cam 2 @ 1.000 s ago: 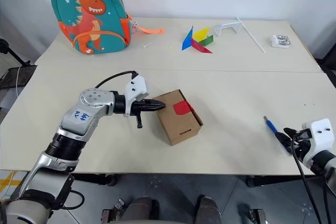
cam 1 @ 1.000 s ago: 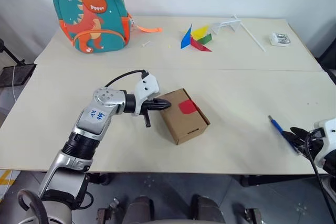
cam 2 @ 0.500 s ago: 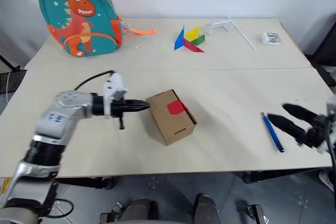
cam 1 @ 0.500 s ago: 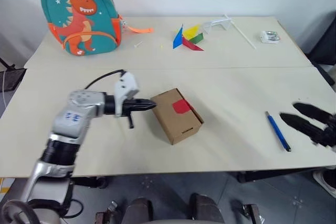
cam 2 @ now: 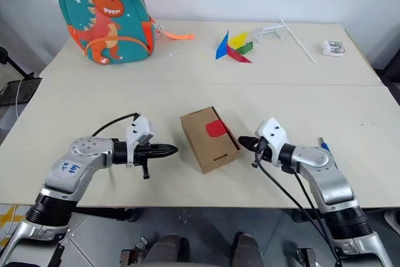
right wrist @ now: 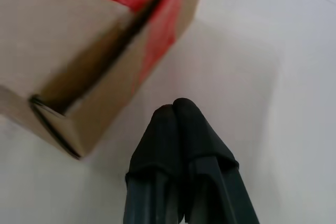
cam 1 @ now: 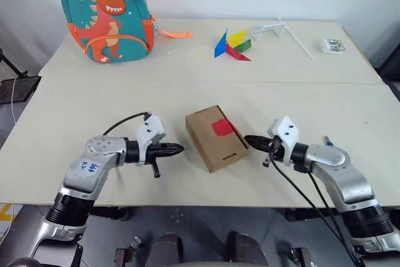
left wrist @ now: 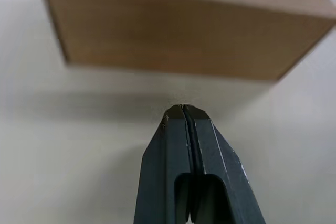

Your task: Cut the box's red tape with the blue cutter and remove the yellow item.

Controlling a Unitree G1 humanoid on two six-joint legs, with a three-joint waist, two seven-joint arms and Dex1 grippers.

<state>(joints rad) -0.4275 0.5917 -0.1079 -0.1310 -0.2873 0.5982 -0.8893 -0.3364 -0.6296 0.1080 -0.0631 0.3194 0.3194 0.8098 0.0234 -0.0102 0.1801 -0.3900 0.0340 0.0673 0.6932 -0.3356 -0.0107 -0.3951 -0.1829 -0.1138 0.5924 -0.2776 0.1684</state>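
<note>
Beige table (cam 1: pixel 75 98): 1 box (cam 1: pixel 215 137), 1 red tape (cam 1: pixel 222 127); left pincer (cam 1: pixel 180 149), right pincer (cam 1: pixel 248 139) both closed, empty.

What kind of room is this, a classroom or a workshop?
Probably a plain test room or lab rather than a home: bare pale tables pushed together against a blank wall, with staged props laid out, such as a child's dinosaur backpack, coloured flat shapes and a small cardboard box.
</note>
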